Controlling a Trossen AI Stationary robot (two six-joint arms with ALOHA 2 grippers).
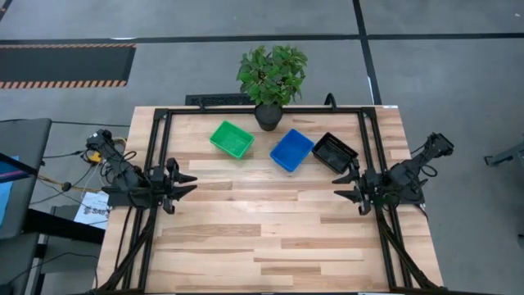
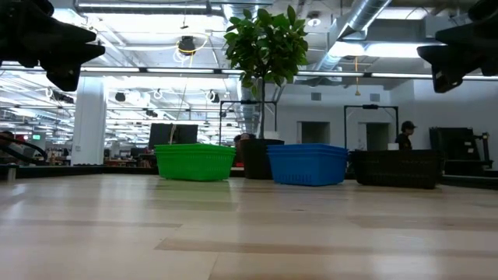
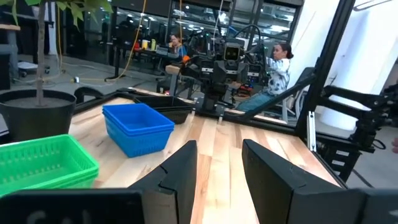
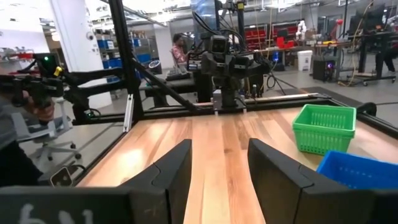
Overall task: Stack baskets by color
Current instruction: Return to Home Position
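Note:
Three baskets stand in a row on the table's far half: a green basket (image 1: 232, 138) at the left, a blue basket (image 1: 292, 150) in the middle, a black basket (image 1: 334, 152) at the right. Each rests on its bottom on the wood; in the low view the green (image 2: 194, 162), blue (image 2: 308, 164) and black (image 2: 398, 168) ones show side by side. My left gripper (image 1: 190, 183) hovers open at the table's left edge, level, with nothing between its fingers (image 3: 219, 180). My right gripper (image 1: 344, 186) hovers open at the right edge, just near of the black basket.
A potted plant (image 1: 271, 82) stands at the far edge behind the green and blue baskets. A black frame (image 1: 155, 147) runs along the table's left, right and far sides. The near half of the wood (image 1: 270, 246) holds nothing. People sit in the room beyond.

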